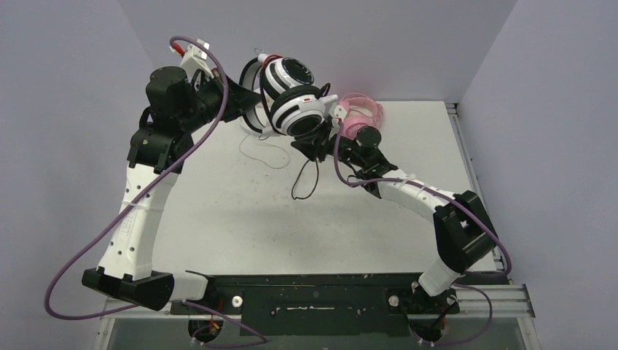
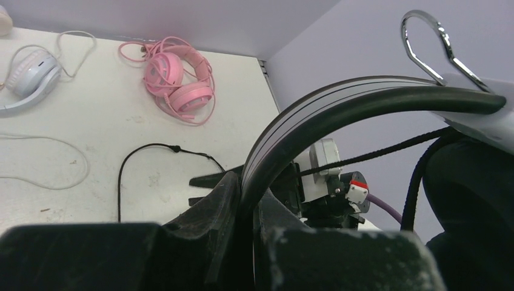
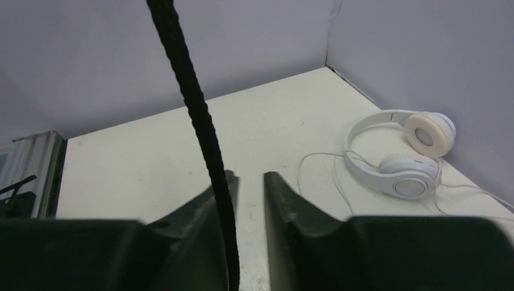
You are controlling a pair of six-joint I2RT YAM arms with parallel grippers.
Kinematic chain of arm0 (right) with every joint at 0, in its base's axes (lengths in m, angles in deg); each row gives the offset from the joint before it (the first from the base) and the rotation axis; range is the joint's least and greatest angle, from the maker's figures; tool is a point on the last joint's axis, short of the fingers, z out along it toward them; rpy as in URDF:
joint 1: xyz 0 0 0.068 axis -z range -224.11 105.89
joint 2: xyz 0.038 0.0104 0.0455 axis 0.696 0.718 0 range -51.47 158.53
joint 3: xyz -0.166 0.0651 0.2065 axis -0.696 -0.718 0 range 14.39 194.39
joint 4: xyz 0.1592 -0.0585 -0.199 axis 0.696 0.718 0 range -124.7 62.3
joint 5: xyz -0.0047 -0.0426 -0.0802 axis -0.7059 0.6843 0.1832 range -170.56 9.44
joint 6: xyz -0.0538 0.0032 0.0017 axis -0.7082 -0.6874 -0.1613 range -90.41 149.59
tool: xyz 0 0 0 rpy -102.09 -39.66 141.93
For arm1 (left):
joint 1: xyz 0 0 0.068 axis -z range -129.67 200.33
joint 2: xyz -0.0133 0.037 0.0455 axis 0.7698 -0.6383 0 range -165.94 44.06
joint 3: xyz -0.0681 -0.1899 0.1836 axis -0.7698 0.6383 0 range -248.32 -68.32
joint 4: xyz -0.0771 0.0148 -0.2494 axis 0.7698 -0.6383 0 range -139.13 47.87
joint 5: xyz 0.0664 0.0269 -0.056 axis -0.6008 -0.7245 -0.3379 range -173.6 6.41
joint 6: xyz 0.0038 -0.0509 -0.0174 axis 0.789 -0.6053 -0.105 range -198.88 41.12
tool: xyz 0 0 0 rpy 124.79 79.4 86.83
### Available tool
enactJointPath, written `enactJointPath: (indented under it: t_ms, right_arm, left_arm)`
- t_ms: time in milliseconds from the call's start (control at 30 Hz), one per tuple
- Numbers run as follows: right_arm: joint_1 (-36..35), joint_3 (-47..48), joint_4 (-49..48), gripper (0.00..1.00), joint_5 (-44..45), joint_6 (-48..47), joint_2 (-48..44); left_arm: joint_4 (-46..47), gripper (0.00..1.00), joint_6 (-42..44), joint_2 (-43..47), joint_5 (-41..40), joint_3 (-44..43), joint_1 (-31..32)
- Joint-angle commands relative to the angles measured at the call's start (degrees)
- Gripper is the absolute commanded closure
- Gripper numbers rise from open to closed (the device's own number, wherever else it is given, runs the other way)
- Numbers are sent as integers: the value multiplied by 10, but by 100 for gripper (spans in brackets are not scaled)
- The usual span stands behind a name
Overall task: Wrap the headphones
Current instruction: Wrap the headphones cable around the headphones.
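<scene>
My left gripper (image 1: 244, 98) is shut on the black headband (image 2: 339, 106) of the black-and-white headset (image 1: 291, 98) and holds it up over the far part of the table. In the left wrist view the gripper (image 2: 248, 194) has both jaws tight against the band. The headset's thin black cable (image 1: 302, 179) hangs down to the table. My right gripper (image 1: 315, 142) is just under the ear cups. It is open (image 3: 250, 182), and the black cable (image 3: 194, 109) runs along the inner face of its left finger. The pink headset (image 2: 179, 82) and the white headset (image 3: 400, 151) lie on the table.
The white headset's thin cable (image 1: 266, 157) loops on the table below the lifted headset. The pink headset (image 1: 361, 109) is partly hidden behind my right wrist. A metal rail (image 1: 455, 109) edges the table on the right, and walls close the back and both sides.
</scene>
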State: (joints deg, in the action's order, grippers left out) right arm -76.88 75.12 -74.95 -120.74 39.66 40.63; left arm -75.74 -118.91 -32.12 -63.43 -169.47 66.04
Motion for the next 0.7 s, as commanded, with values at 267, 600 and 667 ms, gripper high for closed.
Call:
enactJointPath:
  t_ms: [267, 600, 667]
  right_arm:
    - [-137, -113, -36, 87, 18, 4, -105]
    - [-218, -161, -105, 88, 35, 115, -179]
    - [-221, -151, -113, 90, 43, 141, -178]
  left_arm:
    - [20, 100, 40, -14, -120, -13, 1]
    - [102, 100, 92, 23, -239, 118, 1]
    - [135, 100, 105, 38, -272, 164, 2]
